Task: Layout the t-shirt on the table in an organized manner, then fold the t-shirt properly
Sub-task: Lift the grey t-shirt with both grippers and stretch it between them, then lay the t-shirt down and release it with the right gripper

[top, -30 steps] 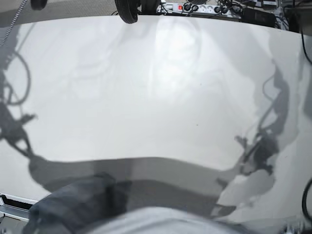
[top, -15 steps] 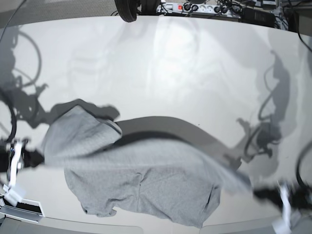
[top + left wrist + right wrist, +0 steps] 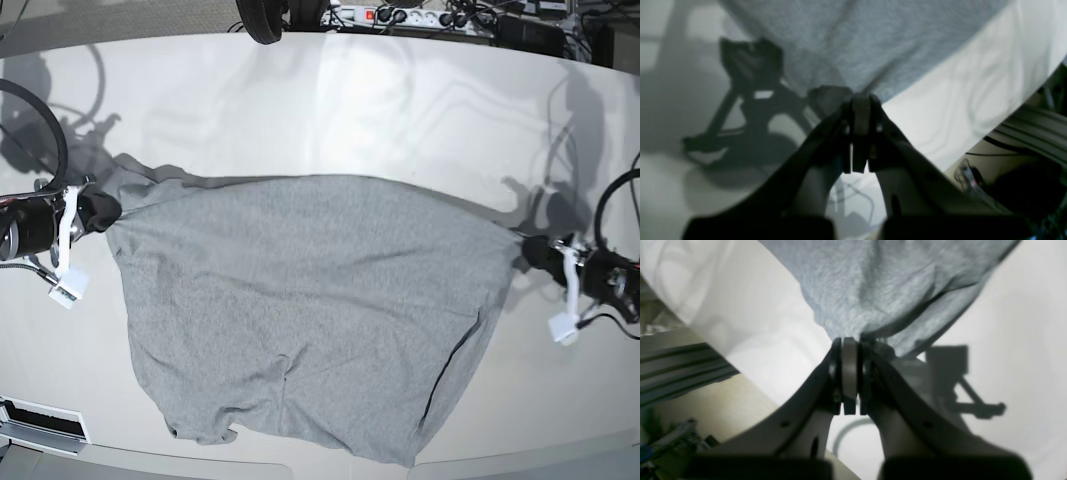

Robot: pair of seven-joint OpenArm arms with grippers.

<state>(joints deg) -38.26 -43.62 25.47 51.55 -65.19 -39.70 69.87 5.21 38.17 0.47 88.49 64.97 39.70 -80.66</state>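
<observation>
The left pincer is clamped shut on one edge of the t-shirt, and the right pincer is clamped shut on the opposite edge, so the grey cloth stretches between the two of them across the glossy off-white counter. From the left wrist view, the left pincer has its jaws pressed together with a corner of the t-shirt pinched at the tips; the fabric fans out ahead of the tips, with the counter showing to one side beneath it. The right wrist view shows the same for the right pincer: jaws together, a bunched fold of the t-shirt caught at the tips and spreading away ahead, over the counter. In the base view the plain grey side faces up (no lettering visible), the edge between the pincers is pulled fairly straight, and the rest of the garment sags toward the near edge of the counter, with a loose crease on the left pincer's side.
</observation>
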